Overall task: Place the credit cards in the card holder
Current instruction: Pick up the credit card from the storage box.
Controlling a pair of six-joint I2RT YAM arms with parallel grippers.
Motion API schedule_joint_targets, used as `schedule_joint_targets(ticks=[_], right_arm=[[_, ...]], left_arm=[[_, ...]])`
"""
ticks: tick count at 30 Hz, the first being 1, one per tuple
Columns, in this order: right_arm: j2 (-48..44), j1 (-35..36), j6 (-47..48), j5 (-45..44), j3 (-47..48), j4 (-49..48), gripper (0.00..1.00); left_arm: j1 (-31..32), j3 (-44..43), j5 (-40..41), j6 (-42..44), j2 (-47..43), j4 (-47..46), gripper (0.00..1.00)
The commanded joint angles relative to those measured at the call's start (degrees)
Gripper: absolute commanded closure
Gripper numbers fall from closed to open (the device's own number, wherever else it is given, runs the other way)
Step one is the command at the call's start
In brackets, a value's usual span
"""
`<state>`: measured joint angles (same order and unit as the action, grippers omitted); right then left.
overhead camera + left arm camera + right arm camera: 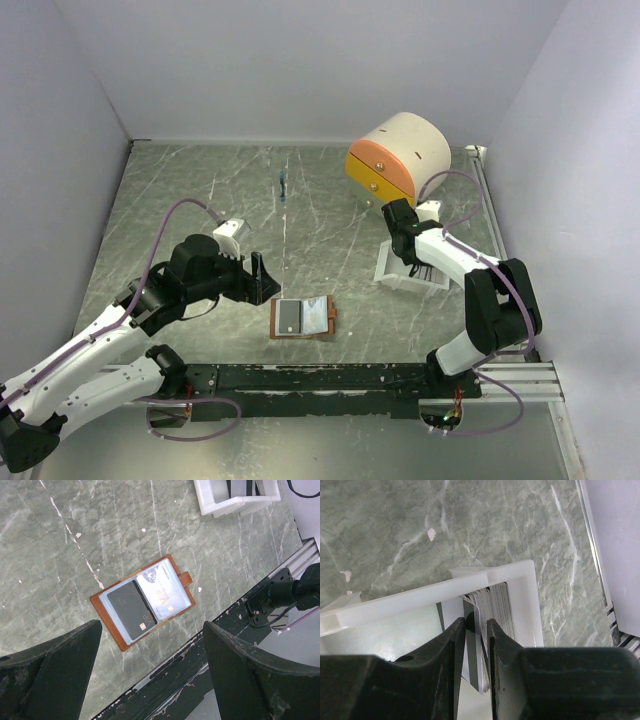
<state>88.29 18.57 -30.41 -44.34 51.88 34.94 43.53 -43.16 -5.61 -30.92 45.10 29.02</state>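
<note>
Grey-green marbled stone makes up the surface (pixel 200 200). At the left, the left fingers (pixel 70 665) are spread wide, holding nothing, poised above the surface just left of the card holder (pixel 303 318).

The card holder, brown leather with a small strap tab on one edge, lies open and flat near the front middle of the surface, just behind the dark rail (pixel 320 378) that carries the arm bases. The left wrist view shows its pale inner pockets filled; a dark card (pixel 131 611) sits in one pocket and a pale card (pixel 162 592) with lettering in the other, side by side.

Further right a white tray (pixel 385 272) rests on the surface, well apart from the card holder. A stack of credit cards (pixel 500 607) stands on edge against the tray's corner wall. The right fingers (pixel 435 670) reach down into this tray and are drawn close on either side of several cards of the stack; whether they already pinch them cannot be told.

Behind the tray stands a cream-and-orange rounded drawer box (pixel 400 155), near the back right corner.
</note>
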Motion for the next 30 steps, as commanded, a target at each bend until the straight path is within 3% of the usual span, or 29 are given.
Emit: schedule_joint_targets(ticks=[1,16,22,30], right_arm=[[-1.08,-0.48,1.19,-1.21,1.42,-0.66,0.77],[-1.39,-0.5,2.46,0.03,2.78,-1.2,0.89],[-4.13,-0.37,3.28,5.85,2.87,-2.78,1.0],[-9.88,-0.31,2.98,13.3,2.67,-3.29,1.0]], left_arm=[[0.42,0.58,0.95,-0.31,-0.32,0.08,0.06],[0.42,0.6,1.04,-0.5,0.15,0.0,0.06],[0.41,0.69,1.18,-0.49,0.22,0.07,0.06],[0.42,0.73,1.43,-0.68,0.12,0.12,0.07]])
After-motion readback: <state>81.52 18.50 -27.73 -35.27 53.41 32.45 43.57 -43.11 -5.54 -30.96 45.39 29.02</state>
